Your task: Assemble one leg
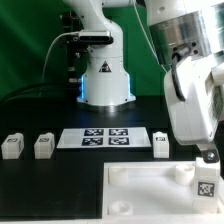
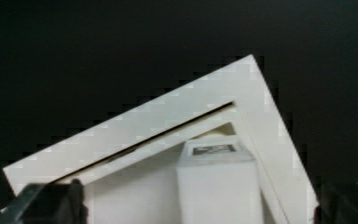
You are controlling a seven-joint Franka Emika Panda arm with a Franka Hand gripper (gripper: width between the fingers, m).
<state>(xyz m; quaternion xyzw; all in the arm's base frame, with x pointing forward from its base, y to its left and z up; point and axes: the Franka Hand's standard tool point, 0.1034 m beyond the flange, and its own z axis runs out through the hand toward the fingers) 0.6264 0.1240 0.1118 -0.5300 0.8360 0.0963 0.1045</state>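
The large white tabletop (image 1: pixel 140 188) lies at the front of the black table. One leg (image 1: pixel 205 186), with its tag facing the camera, stands at the tabletop's corner on the exterior view's right. My gripper (image 1: pixel 207 157) hangs just above it. In the wrist view the leg (image 2: pixel 217 185) stands upright in the tabletop's corner (image 2: pixel 149 140), between my dark fingers (image 2: pixel 60 203). The jaws stand wide apart on either side of the leg, with a gap on each side. Three more legs (image 1: pixel 12 146) (image 1: pixel 44 146) (image 1: pixel 160 143) lie in a row on the table.
The marker board (image 1: pixel 105 137) lies between the loose legs, behind the tabletop. The robot base (image 1: pixel 105 80) stands at the back centre with cables on the exterior view's left. My arm (image 1: pixel 190 70) fills the upper right of the exterior view.
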